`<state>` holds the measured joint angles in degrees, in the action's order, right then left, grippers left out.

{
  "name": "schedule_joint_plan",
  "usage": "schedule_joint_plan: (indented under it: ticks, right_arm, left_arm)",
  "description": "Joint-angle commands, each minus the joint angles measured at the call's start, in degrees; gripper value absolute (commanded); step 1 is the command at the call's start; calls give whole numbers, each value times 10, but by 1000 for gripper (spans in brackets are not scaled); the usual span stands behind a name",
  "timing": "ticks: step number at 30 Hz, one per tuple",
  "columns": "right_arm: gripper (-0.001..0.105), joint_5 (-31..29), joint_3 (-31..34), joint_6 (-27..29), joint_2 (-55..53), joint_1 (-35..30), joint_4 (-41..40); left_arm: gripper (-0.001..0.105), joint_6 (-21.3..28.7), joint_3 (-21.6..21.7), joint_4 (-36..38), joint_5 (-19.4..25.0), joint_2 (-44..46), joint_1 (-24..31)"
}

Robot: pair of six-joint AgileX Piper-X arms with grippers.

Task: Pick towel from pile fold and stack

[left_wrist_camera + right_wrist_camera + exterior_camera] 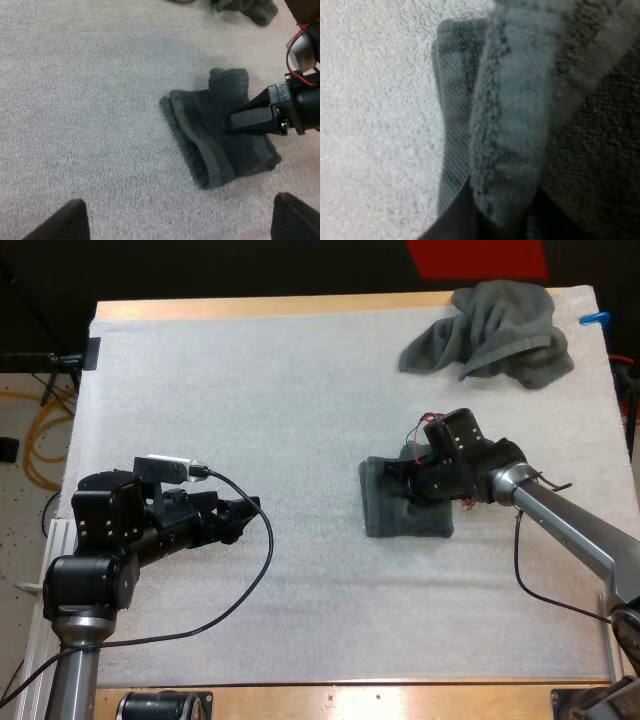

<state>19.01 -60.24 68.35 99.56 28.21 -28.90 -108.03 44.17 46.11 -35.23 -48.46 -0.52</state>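
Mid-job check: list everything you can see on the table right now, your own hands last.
folded towel: one, dark grey-green, middle-right of the mat
crumpled towel: one, dark grey-green, far right corner of the mat
mat: one, white, covering the table
table: one, wooden, edges showing at the mat's far and near sides
left hand: one, black, open, over bare mat at the near left
right hand: one, black, shut on a layer of the folded towel

table (250,308): wooden, bare strips at far and near edges
mat (280,400): white, covers most of tabletop
folded towel (400,518): dark grey-green, flat on mat, right of centre
crumpled towel (495,335): heaped at mat's far right corner
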Motion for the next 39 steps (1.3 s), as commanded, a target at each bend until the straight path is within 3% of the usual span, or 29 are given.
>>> schedule_joint_plan:
  ticks: [1,3,6,13,19,27,33,39]
  right_arm:
    - [31,12,-8,5,-3,0,5]
    - [55,40,-13,7,-3,0,9]
    - [75,80,-24,43,-7,0,9]
    - [75,91,-30,95,-82,2,-10]
    - [75,15,-30,141,-201,2,-81]
    - [75,-90,-30,175,-362,2,-199]
    - [75,-134,-30,174,-450,2,-275]
    - [75,-145,-30,163,-517,2,-341]
  left_arm:
    - [71,1,2,0,-6,3,1]
    - [71,3,2,0,-6,3,1]
    - [71,3,2,0,-6,3,1]
    - [71,20,2,0,-6,-4,-39]
    - [71,6,2,-44,40,-52,-118]
    - [71,-93,2,-205,47,-189,-190]
    - [71,-159,6,-305,47,-316,-220]
    - [71,-169,49,-318,46,-430,-243]
